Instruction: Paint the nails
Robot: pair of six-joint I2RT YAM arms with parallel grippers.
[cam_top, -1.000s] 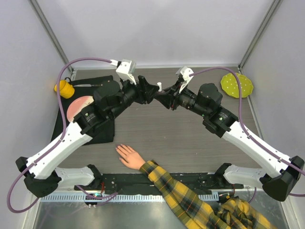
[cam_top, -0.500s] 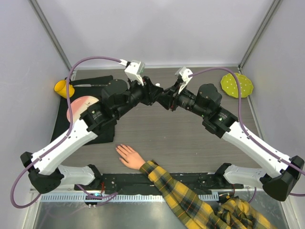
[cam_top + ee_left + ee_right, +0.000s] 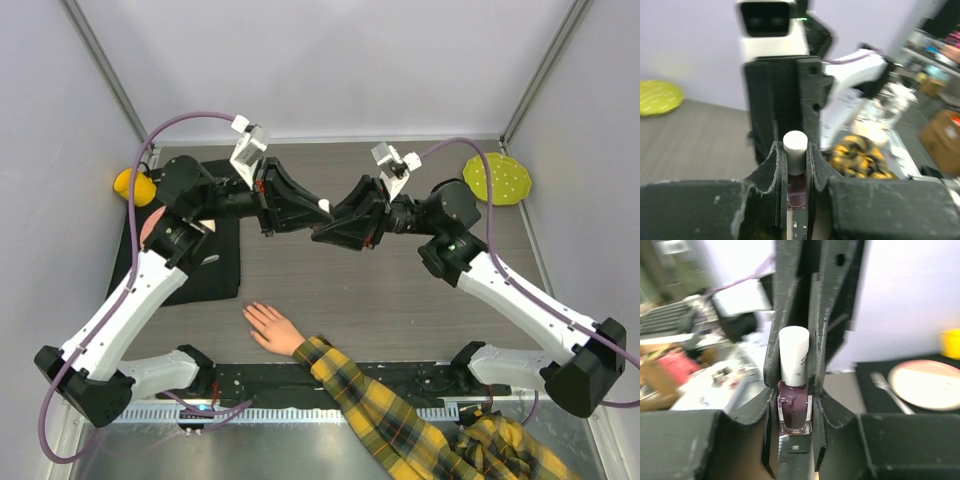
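A small nail polish bottle is held in the air between my two grippers over the table's middle. Its white cap [image 3: 325,205] shows from above. My right gripper [image 3: 795,412] is shut on the dark purple glass body [image 3: 795,415]. My left gripper [image 3: 795,152] is shut round the white cap [image 3: 795,145], and its fingers [image 3: 777,330] flank the cap in the right wrist view. The pale hand [image 3: 272,328] with a yellow-black plaid sleeve [image 3: 380,410] lies flat at the near edge, fingers pointing far-left. Its nails are too small to make out.
A black mat [image 3: 205,265] lies at the left with a pink plate [image 3: 152,228], a fork [image 3: 885,385] and a yellow cup [image 3: 133,187]. A yellow-green dotted disc [image 3: 497,178] sits at the far right. Side walls stand close on both sides.
My left arm has drawn back to the left and its wrist has turned. The point where both grippers meet has shifted slightly nearer and left. The bottle stays between them.
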